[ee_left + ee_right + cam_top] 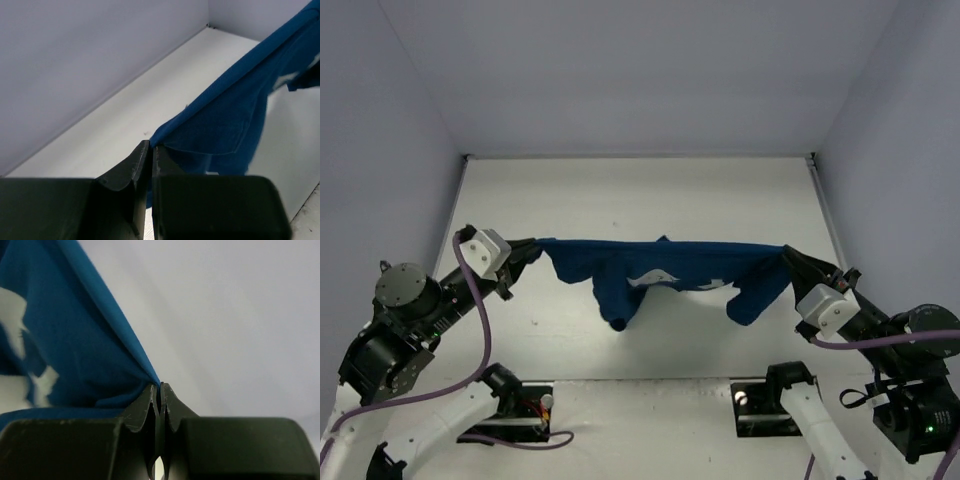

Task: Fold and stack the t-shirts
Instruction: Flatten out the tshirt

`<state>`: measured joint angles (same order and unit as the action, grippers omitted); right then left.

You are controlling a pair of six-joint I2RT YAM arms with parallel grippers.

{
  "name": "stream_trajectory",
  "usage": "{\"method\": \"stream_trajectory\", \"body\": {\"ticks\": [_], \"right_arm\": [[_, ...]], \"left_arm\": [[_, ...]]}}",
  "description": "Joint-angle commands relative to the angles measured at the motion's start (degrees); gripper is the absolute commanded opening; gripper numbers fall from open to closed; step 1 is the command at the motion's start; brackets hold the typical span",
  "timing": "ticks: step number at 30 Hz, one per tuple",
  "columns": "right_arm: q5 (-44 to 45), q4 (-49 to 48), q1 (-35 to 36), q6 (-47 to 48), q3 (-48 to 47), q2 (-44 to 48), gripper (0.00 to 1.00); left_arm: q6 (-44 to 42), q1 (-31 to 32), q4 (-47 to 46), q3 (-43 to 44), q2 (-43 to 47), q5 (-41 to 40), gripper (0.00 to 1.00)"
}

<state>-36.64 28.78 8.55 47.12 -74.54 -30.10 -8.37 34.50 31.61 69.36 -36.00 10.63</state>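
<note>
left gripper (532, 249) clamped tight on one end of the navy t-shirt (660, 278), right gripper (788, 258) pinching the other end, shirt strung between them above the table (640, 200)

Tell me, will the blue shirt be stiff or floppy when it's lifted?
Probably floppy: the shirt sags in folds between the left gripper and right gripper. Likely light, since pinches at just its two ends hold it up.
</note>
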Motion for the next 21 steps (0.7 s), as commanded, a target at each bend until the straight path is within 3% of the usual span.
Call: {"method": "stream_trajectory", "body": {"ticks": [1,7,12,13,16,21], "right_arm": [[-6.3,-4.2,-2.7,5.3,-0.9,0.7,0.0],[-12.0,-7.3,-7.7,6.5,-0.2,-4.4,0.0],[-12.3,-13.2,-7.6,7.2,1.5,-24.3,0.0],[-12.3,-13.6,-7.5,7.2,0.5,-28.9,0.0],[-12.3,-14.3,-7.2,6.4,-3.4,-42.1,0.0],[-13.8,-14.5,-6.8,1.1,-17.3,-66.8,0.0]], "left_arm": [[-4.6,-0.6,0.7,4.9,-0.6,-2.3,0.0],[-6.6,-0.7,1.1,10.7,-8.7,-9.0,0.0],[-7.2,-2.8,-4.4,9.2,-20.1,-11.4,0.0],[-5.8,-6.2,-6.2,8.9,-23.5,-9.0,0.0],[-1.6,-15.3,-11.6,9.4,-34.1,-2.2,0.0],[0.6,-20.3,-17.7,19.3,-56.4,1.7,0.0]]}}
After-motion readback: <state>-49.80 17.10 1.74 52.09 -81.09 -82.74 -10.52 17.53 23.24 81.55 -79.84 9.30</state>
